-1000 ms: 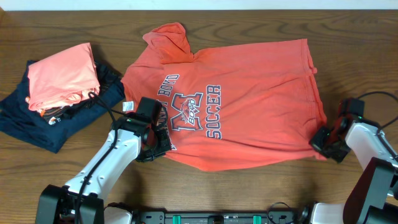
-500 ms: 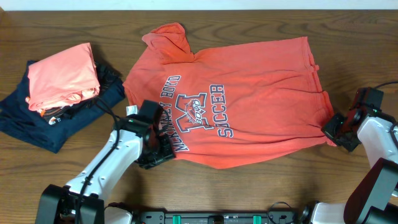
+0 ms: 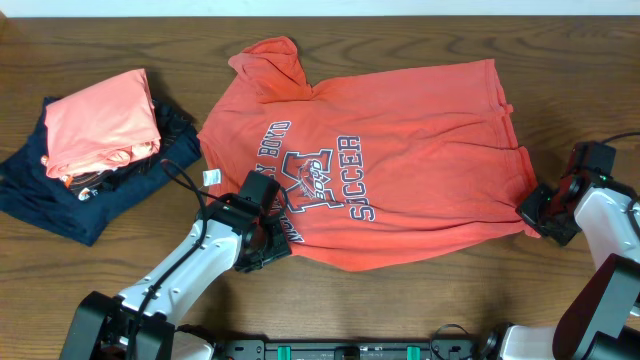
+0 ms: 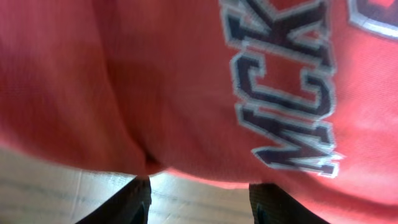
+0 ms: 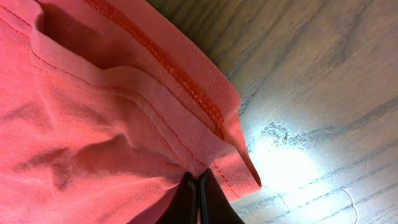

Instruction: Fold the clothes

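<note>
The orange-red T-shirt (image 3: 400,160) with the dark blue-and-white "SOCCER" print lies spread on the table, collar to the left, a small white tag (image 3: 211,177) at its left edge. My left gripper (image 3: 262,240) is open at the shirt's lower left edge; in the left wrist view its fingers (image 4: 198,202) stand apart with the shirt cloth (image 4: 186,81) just above them. My right gripper (image 3: 540,212) is shut on the shirt's hem at the lower right corner; the right wrist view shows the fingers (image 5: 198,186) pinching the stitched hem (image 5: 186,106).
A paler salmon-pink folded garment (image 3: 100,125) lies on a dark navy garment (image 3: 60,200) at the left of the wooden table (image 3: 120,50). A black cable (image 3: 175,180) runs from the left arm near that pile.
My left gripper has moved right along the shirt's lower left edge. My right gripper pulled the hem corner rightward a second ago and has since held still.
</note>
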Controlling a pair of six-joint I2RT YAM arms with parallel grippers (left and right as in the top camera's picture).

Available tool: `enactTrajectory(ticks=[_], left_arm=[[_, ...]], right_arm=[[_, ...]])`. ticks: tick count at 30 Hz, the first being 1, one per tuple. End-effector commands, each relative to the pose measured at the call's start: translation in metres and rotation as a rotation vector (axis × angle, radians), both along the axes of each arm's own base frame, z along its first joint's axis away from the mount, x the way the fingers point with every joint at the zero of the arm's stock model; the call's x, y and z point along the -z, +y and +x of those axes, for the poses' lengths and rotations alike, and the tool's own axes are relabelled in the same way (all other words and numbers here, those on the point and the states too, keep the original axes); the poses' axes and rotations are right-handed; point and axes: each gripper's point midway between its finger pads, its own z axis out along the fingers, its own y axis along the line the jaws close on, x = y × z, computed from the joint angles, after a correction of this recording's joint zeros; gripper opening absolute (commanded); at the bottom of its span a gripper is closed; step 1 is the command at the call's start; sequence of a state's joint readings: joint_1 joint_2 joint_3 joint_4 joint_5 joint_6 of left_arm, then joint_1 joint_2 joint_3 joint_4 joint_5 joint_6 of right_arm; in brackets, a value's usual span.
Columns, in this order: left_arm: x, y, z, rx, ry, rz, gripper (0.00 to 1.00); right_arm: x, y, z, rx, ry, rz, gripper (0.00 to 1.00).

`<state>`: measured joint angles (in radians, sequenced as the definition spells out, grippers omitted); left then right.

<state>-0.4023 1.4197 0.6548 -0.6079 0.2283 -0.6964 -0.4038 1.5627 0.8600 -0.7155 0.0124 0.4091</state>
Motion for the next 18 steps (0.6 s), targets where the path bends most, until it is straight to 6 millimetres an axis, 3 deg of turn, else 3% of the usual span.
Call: enactTrajectory(ticks=[1,6,15,16,18], left_arm=[[0.007,0.006,0.001,-0.026,0.004,0.040,0.52],[0.017,0.006,-0.005,-0.043,0.056,0.049,0.52],[0.015,-0.003,-0.007,-0.037,0.076,-0.006,0.52],[0.015,-0.003,-0.007,-0.036,0.072,-0.007,0.48],[0.015,-0.003,-0.004,-0.037,0.058,-0.001,0.29]], right_arm=[[-0.002,-0.004,0.000,-0.005,0.004,-0.007,0.01],[-0.001,-0.004,0.000,-0.005,0.007,-0.006,0.01],[-0.001,-0.004,0.000,-0.005,0.006,-0.006,0.02],[-0.001,-0.004,0.000,-0.005,0.006,-0.006,0.02],[-0.001,-0.004,0.000,-0.005,0.006,-0.006,0.01]])
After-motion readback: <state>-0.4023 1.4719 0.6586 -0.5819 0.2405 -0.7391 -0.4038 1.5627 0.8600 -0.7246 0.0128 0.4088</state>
